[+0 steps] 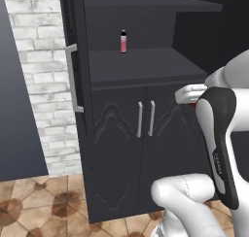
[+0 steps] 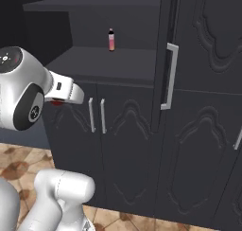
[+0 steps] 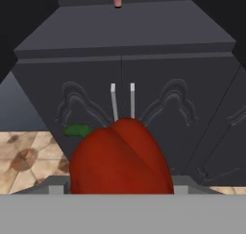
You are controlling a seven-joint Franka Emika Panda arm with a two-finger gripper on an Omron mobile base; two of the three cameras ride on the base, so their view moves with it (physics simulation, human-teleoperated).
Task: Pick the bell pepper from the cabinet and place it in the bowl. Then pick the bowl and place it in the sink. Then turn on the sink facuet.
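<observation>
Item: bell pepper [image 3: 121,158], glossy red with a green stem, grasped in the claw [image 3: 120,190] and held in open air in front of the cabinet [image 1: 141,134], just clear of its shelf edge [image 1: 146,83] and above the carved lower doors [image 2: 123,130]. Surroundings: a slim pink bottle [image 1: 123,42] stands far back on the shelf, well apart from the pepper. The long grey bar handle [image 1: 73,78] lines the open door's edge at left, with brick wall [image 1: 39,76] beyond and tiled floor [image 1: 39,202] below.

The black cabinet [image 1: 131,110] has an open shelf [image 1: 141,63] above its two carved lower doors. A slim pink bottle [image 1: 123,42] with a dark cap stands upright on that shelf, toward the back. The cabinet itself stands on a brown tiled floor [image 1: 44,202].
</observation>
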